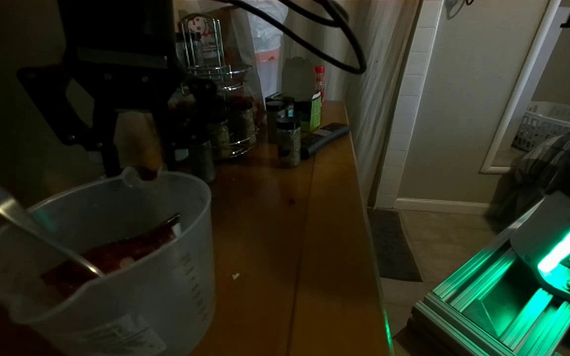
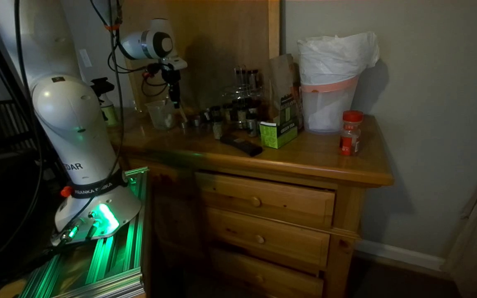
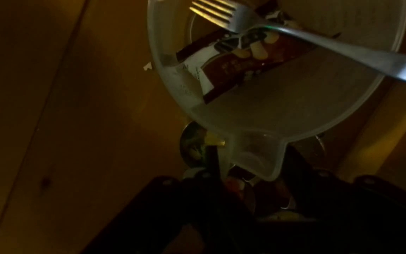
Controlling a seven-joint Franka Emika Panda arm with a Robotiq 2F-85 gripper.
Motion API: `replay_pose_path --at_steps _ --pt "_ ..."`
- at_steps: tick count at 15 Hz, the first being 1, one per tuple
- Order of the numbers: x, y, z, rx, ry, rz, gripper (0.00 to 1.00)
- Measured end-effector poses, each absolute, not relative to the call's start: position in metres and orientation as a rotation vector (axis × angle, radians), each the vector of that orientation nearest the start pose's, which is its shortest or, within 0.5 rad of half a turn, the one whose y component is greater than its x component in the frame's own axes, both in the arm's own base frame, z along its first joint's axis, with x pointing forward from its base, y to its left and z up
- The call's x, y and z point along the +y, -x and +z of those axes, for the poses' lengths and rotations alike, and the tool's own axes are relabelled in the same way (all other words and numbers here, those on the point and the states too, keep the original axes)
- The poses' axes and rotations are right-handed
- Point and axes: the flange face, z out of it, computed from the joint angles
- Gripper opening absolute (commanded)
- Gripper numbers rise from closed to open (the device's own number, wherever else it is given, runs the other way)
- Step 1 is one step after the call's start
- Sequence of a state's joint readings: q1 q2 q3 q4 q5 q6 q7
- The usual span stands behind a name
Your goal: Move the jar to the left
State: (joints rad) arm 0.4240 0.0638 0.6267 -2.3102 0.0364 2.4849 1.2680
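The jar (image 1: 181, 291) is a large milky-white translucent jug standing upright on the wooden dresser top (image 1: 265, 247). It also shows in an exterior view (image 2: 158, 116) and in the wrist view (image 3: 312, 106). A fork (image 1: 42, 230) leans in it over a dark red packet (image 1: 131, 252). My gripper (image 1: 141, 168) points down at the jar's far rim. In the wrist view the black fingers (image 3: 250, 155) stand apart, one on each side of the jar's hollow projecting lip. A narrow gap shows beside the left finger; contact at the right finger is too dark to tell.
Small round containers (image 3: 192, 144) stand close below the lip and fingers. A wire spice rack (image 1: 238, 146), a spice bottle (image 1: 289, 143), a black remote (image 2: 242, 145), a green tea box (image 2: 278, 134), a bagged bin (image 2: 329, 103) and a red-capped bottle (image 2: 350, 134) stand farther along.
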Motion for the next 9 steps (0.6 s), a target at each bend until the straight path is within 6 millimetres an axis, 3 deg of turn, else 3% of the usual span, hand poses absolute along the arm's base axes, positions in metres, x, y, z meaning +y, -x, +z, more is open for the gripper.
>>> replay_pose_path --at_steps 2,3,6,9 --pt "0.460 -0.259 0.336 0.362 2.979 0.008 0.97" --pt "0.462 -0.256 0.339 0.353 2.976 0.002 0.99" --pt "0.463 -0.248 0.358 0.329 2.969 -0.044 1.00" --pt "0.449 -0.242 0.387 0.345 2.993 -0.115 1.00"
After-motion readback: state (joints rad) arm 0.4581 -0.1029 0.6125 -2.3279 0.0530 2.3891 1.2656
